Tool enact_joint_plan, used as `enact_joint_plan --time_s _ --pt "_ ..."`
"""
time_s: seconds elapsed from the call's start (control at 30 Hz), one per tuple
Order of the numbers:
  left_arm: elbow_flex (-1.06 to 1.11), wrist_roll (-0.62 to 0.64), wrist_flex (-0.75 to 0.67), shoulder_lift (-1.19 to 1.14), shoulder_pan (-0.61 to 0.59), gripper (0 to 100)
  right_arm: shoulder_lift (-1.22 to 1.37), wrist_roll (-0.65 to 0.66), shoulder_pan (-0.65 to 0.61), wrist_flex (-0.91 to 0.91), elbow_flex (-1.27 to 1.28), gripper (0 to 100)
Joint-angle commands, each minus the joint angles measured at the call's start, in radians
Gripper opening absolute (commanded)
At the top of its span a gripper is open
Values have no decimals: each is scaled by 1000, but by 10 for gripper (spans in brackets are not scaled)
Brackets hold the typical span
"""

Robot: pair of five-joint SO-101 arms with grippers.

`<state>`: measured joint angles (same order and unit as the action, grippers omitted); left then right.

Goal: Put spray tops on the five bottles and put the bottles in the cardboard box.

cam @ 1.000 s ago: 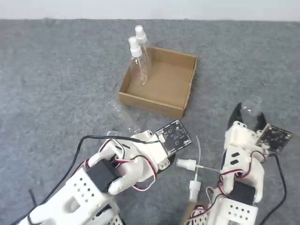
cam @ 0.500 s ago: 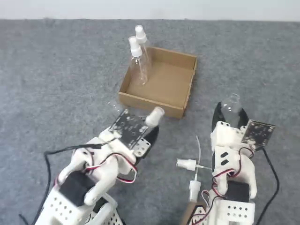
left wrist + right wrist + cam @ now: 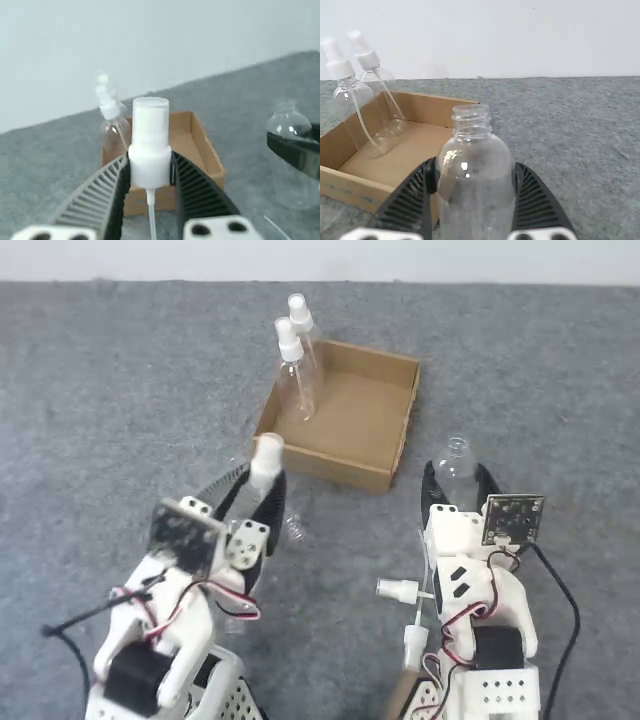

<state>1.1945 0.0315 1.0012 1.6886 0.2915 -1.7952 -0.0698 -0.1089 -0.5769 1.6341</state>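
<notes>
The left claw point(image 3: 255, 483) point(image 3: 149, 167) is clenched on a white top point(image 3: 266, 454) point(image 3: 149, 145). The top stands upright between the two black fingers. Its thin tube hangs down between them. In the high view this claw is left of the middle of the frame, just below the lower left corner of the box point(image 3: 335, 466) point(image 3: 209, 152) point(image 3: 350, 187).

The right claw point(image 3: 457, 487) point(image 3: 475, 182) is grasping a clear bottle point(image 3: 457, 462) point(image 3: 475, 160) by its round body. The bottle stands upright and its neck is open. In the high view it is right of the middle of the frame, near the lower right corner of the box. The two claws are well apart, with the front wall of the box above the gap between them.

The box is brown and open, and it sits in the upper middle of the high view on the gray mat point(image 3: 120, 390). Two capped bottles point(image 3: 298, 380) point(image 3: 112, 125) point(image 3: 350, 95) stand close together in its upper left corner. Each has a white top on it.

Two loose tops point(image 3: 398, 590) lie on the mat at the lower middle of the high view, just left of the right arm. They lie close together with their thin tubes sticking out.

A lying bottle point(image 3: 291, 528) is on the mat just right of the left claw. It is clear and hard to see.
</notes>
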Motion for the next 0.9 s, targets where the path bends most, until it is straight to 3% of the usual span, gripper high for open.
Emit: enact_joint_plan --time_s 0.0,0.5,0.7,0.87 --pt "8 9 -31 97 -35 11 -21 18 -13 -5 -17 17" --pt "41 52 -12 135 -133 11 -22 20 -51 -5 -46 17" --pt "41 51 -9 135 -133 11 -22 12 -53 -154 -157 16" --pt "39 51 -14 135 -133 11 -22 11 -58 -171 -170 16"
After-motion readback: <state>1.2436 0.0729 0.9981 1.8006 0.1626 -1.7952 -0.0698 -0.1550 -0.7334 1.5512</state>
